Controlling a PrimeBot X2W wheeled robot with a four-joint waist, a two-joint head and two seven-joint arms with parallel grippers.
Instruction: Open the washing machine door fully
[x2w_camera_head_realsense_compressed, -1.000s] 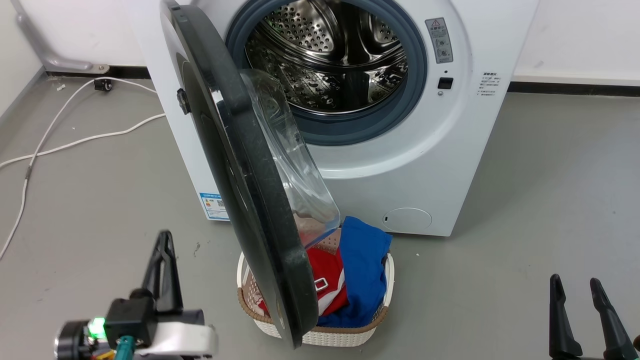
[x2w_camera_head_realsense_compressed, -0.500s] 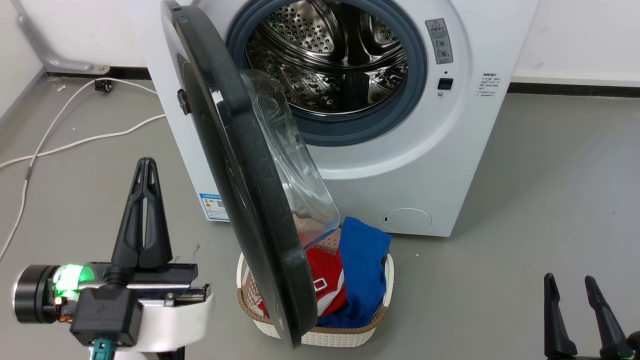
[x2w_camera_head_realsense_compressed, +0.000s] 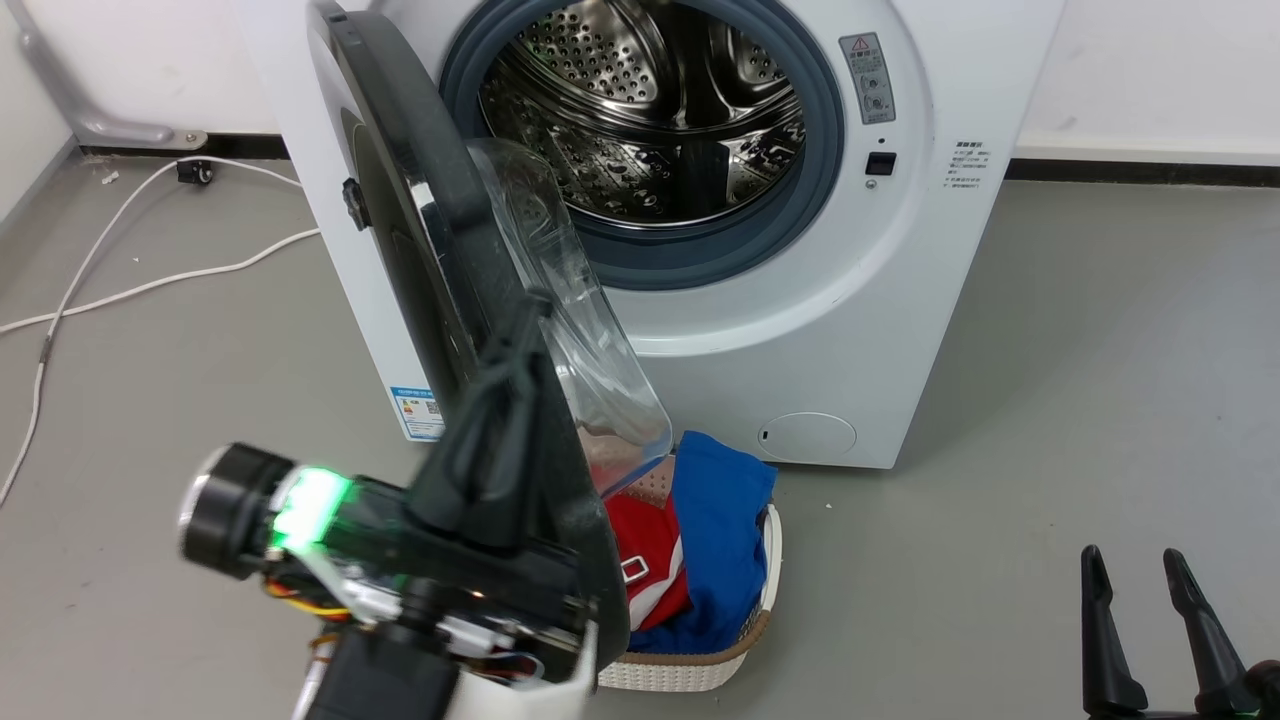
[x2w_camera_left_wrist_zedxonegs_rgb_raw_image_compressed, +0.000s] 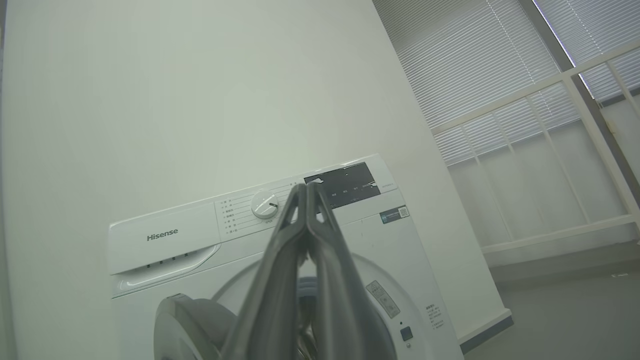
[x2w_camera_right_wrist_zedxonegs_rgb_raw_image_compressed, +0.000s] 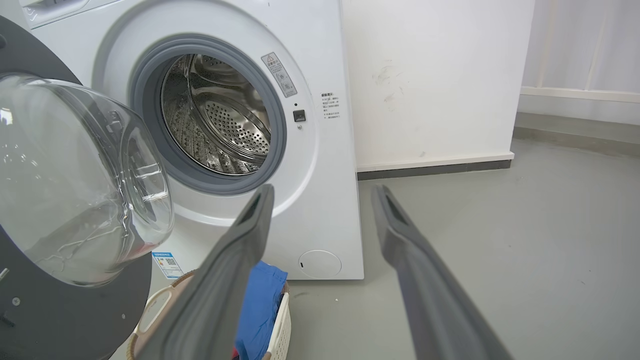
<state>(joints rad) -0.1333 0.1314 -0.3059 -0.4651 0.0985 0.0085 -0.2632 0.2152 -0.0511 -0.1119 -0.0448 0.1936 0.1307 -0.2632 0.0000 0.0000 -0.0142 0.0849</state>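
Pinched closed, the left gripper (x2w_camera_left_wrist_zedxonegs_rgb_raw_image_compressed: 305, 186) stands at, perhaps touching, the stiff, glass-heavy washing machine door (x2w_camera_head_realsense_compressed: 400, 200), best pushed at its black rim; the right gripper (x2w_camera_head_realsense_compressed: 1131, 555) hangs spread.

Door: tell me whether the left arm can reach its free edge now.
Probably yes. The shut left tool stands right in front of the rim of the door, nothing visible between them; the basket sits lower, under the door. Whether they touch, I cannot tell.
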